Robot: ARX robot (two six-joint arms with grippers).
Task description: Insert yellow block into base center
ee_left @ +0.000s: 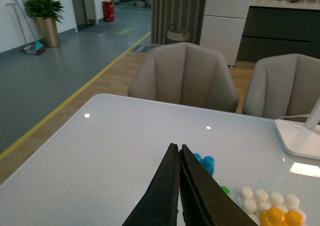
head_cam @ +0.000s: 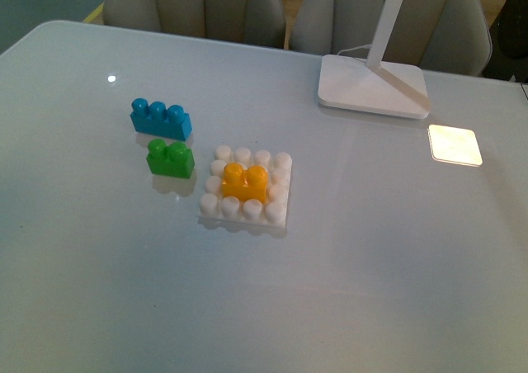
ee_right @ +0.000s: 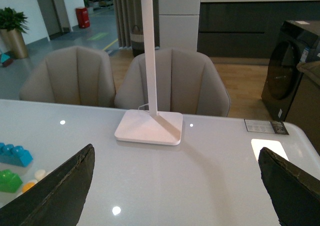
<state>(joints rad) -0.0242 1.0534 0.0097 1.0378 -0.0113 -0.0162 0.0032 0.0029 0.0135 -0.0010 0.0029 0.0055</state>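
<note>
In the front view, the yellow block [head_cam: 245, 181] is seen seated upright on the middle studs of the base [head_cam: 246, 190], with white studs ringing it on all sides. The base lies flat on the pale tabletop [head_cam: 371, 257]. Just beside the base, toward the left, a green brick [head_cam: 171, 158] is placed, and a blue brick [head_cam: 161, 118] is set just behind it, farther from the camera. A white lamp foot [head_cam: 371, 86] is found at the far side of the tabletop, and a bright square patch of light [head_cam: 454, 144] is seen near it to the right. Neither arm is shown in this view. In the left wrist view, the left gripper [ee_left: 179, 153] is seen clenched, its two dark fingers pressed together with nothing between them, held above the tabletop. Past it, part of the blue brick [ee_left: 206, 163], a sliver of the green brick [ee_left: 225, 190], and the base [ee_left: 260, 198] carrying the yellow block [ee_left: 279, 217] are visible. In the right wrist view, the right gripper [ee_right: 175, 186] is seen released, its fingers spread wide apart and empty, well apart from the bricks. The lamp foot [ee_right: 149, 127], the blue brick [ee_right: 15, 155] and the green brick [ee_right: 10, 181] are shown, and two beige chairs [ee_right: 172, 81] are seen behind the tabletop.
</note>
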